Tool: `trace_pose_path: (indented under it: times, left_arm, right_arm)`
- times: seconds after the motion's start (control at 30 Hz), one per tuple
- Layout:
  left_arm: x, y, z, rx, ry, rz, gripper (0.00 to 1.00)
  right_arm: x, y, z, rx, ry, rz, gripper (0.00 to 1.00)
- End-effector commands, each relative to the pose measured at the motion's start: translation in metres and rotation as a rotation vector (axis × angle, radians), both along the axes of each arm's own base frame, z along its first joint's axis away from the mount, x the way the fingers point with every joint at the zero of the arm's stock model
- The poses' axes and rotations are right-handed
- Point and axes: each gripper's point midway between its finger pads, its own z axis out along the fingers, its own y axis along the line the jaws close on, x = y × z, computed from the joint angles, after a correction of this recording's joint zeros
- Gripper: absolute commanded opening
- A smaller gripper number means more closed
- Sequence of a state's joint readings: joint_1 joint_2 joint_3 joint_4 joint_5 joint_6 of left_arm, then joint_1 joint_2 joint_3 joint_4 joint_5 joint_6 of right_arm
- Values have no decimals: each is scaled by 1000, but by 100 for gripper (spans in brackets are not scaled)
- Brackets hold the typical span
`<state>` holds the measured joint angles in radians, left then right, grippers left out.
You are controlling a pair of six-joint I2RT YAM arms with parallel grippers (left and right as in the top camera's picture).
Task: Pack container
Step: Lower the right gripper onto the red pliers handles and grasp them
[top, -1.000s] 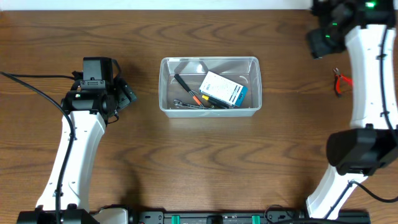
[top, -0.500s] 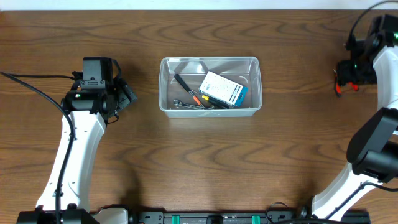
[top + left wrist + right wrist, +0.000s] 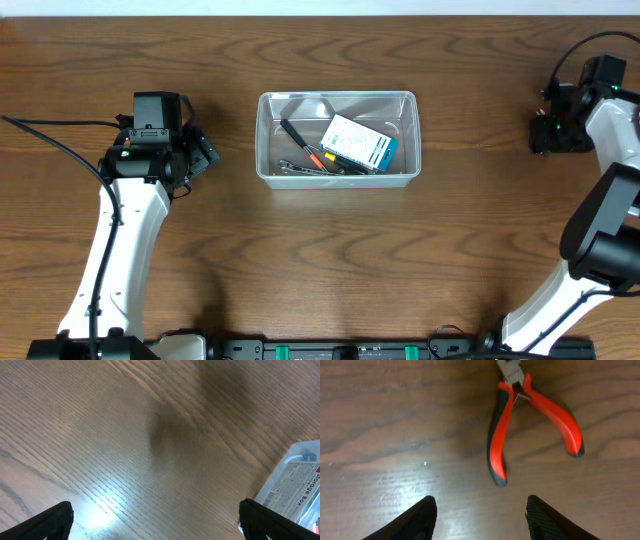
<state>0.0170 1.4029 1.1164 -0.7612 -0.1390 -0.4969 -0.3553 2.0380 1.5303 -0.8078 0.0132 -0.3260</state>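
Note:
The clear plastic container [image 3: 336, 176] sits at the table's middle and holds a blue-and-white box [image 3: 357, 143] and several hand tools [image 3: 300, 140]. Its corner with a label shows in the left wrist view [image 3: 295, 485]. Red-and-black pliers [image 3: 532, 415] lie on the table at the far right, hidden under the arm in the overhead view. My right gripper [image 3: 482, 517] is open and empty just above and short of the pliers' handles; it also shows in the overhead view [image 3: 550, 135]. My left gripper [image 3: 155, 520] is open and empty over bare wood left of the container [image 3: 205, 155].
The wooden table [image 3: 320, 250] spreads around the container. The table's far edge [image 3: 300, 14] runs along the top. Both arm bases stand at the front edge.
My right arm has swung from the back right down to the pliers and now covers them in the overhead view. The left arm has not moved.

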Motion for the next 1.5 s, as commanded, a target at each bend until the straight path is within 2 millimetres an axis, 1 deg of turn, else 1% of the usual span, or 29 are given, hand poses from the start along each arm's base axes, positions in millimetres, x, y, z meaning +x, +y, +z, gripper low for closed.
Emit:
trace_pose_path:
  times: [0.0,0.27,0.57,0.77,0.83,0.9,0.97,1.03,1.13,1.2,1.23,1.37,1.4,1.47]
  left_arm:
    - [1,5,1,20,3,7,98]
    - [1,5,1,20,3,7,98]
    - [1,5,1,20,3,7,98]
    - [1,5,1,20,3,7,98]
    - [1,5,1,20,3,7,98]
    - [1,5,1,20,3,7,98]
    - [1,5,1,20,3,7,98]
    - [1,5,1,20,3,7,98]
    - [1,5,1,20,3,7,98]
    - [1,5,1,20,3,7,98]
    - [1,5,1,20,3,7,98]
    - [1,5,1,20,3,7,98]
    - [1,5,1,20,3,7,98]
    - [1,5,1,20,3,7,98]
  right_arm:
    - [1,0,-9,14,1,12,61]
    - [11,-4,-17,5,-23,13,60]
    - [7,-4,-49,20,33,7,60]
    - [16,-7,-49,9,-2,-1,60]
    - [17,-8,-49,9,-4,-6,57]
    - [16,-10,-49,1,-1,-29,51]
    - [15,-11,-49,-5,0,-43,41]
    - [15,-11,-49,-4,1,-43,36]
    - [14,-11,-50,-3,5,-43,35]
    - [13,-10,-50,-2,9,-43,32]
    - [12,-11,-50,-4,12,-44,29]
    - [10,-11,-50,-8,22,-45,10]
    - [10,-11,-50,-8,23,-46,7]
    - [9,-11,-51,-5,25,-51,6]
